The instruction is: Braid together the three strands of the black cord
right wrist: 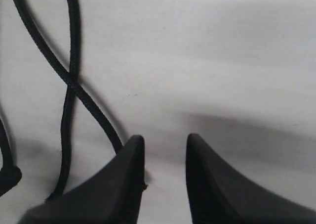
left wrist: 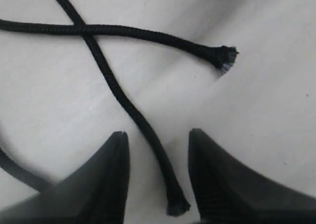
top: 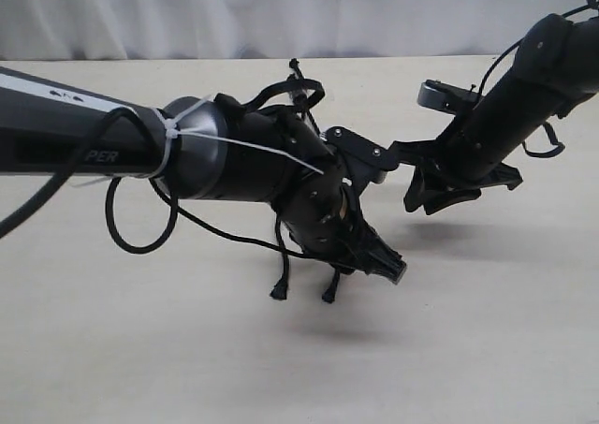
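Observation:
The black cord lies on the pale table, mostly hidden under my left arm in the exterior view; two thickened strand tips (top: 278, 293) (top: 330, 293) show below the arm. In the left wrist view two strands cross (left wrist: 86, 30). One ends in a frayed tip (left wrist: 224, 56). The other runs down between the fingers of my left gripper (left wrist: 158, 135), which is open, and ends at its tip (left wrist: 177, 206). My left gripper (top: 386, 263) hovers low beside the tips. My right gripper (right wrist: 164, 137) is open and holds nothing; two strands cross (right wrist: 71, 80) beside it. The knot is hidden.
A glossy cable (top: 140, 232) loops off the left arm, which is bound with a white zip tie (top: 168, 143). The right arm (top: 524, 96) comes in from the upper right, its gripper (top: 426, 197) above the table. A pale curtain hangs behind the table's far edge (top: 374, 57).

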`<state>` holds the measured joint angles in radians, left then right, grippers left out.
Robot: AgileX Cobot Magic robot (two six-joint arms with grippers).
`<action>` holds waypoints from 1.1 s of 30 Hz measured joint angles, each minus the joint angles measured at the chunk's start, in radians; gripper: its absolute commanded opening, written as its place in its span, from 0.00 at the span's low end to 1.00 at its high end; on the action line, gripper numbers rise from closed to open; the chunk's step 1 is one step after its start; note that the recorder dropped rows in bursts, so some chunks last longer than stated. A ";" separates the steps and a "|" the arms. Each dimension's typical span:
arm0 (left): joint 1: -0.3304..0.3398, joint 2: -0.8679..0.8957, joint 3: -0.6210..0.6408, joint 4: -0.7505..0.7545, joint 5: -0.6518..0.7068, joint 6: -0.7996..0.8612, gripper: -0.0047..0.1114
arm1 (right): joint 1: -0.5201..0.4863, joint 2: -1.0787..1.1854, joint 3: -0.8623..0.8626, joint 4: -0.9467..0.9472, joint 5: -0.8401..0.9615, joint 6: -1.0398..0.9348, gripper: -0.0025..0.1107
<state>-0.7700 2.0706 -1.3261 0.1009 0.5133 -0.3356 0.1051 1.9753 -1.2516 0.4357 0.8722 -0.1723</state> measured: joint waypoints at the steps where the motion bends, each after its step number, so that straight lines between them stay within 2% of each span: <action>1: 0.000 0.005 0.000 0.000 -0.004 0.000 0.37 | 0.000 0.000 0.000 0.000 0.000 0.000 0.27; 8: 0.000 0.081 -0.004 0.000 -0.008 0.000 0.36 | 0.000 0.000 0.000 0.000 0.000 0.000 0.27; 9: 0.000 0.083 -0.004 -0.001 -0.008 0.000 0.32 | 0.000 0.000 0.000 0.000 0.000 0.000 0.27; 12: 0.000 0.083 -0.006 -0.001 0.002 0.000 0.06 | 0.000 0.000 0.000 0.000 0.000 0.000 0.27; 13: 0.000 0.083 -0.007 0.002 0.009 0.000 0.04 | 0.000 0.000 0.000 0.000 -0.002 0.000 0.27; 22: 0.007 0.020 -0.032 0.000 0.101 0.014 0.04 | 0.000 0.000 0.000 0.021 -0.008 -0.007 0.27; 33: 0.142 -0.027 -0.041 0.000 0.196 0.059 0.04 | 0.000 0.000 0.000 0.029 -0.008 -0.013 0.27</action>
<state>-0.6278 2.0432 -1.3668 0.1007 0.7093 -0.2762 0.1051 1.9753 -1.2516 0.4651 0.8642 -0.1852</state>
